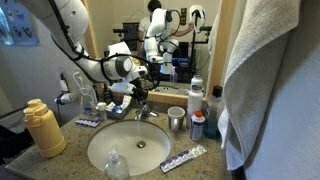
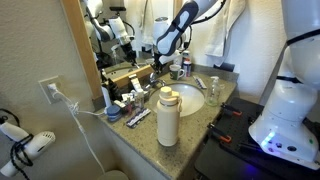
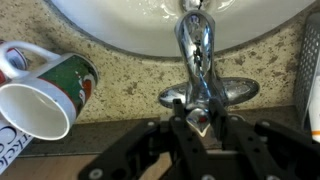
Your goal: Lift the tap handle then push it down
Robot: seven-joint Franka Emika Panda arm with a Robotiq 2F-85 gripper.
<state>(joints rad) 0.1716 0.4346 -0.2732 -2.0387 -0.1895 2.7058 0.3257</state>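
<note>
The tap handle [image 3: 200,122], a small chrome lever with a red dot, sits between my gripper's [image 3: 198,108] two black fingers in the wrist view. The gripper is shut on it. Beyond the handle, the chrome spout [image 3: 195,45] reaches out over the white sink [image 3: 120,30]. In both exterior views the arm bends down to the back of the sink [image 1: 135,150] [image 2: 188,100], with the gripper [image 1: 128,97] [image 2: 160,58] at the faucet. The lever itself is too small to make out there.
A red, green and white mug [image 3: 45,90] stands upright beside the faucet. A yellow bottle [image 1: 42,128] [image 2: 168,115], small bottles [image 1: 197,125] and a toothpaste tube [image 1: 183,157] stand round the basin. A towel [image 1: 275,80] hangs close by.
</note>
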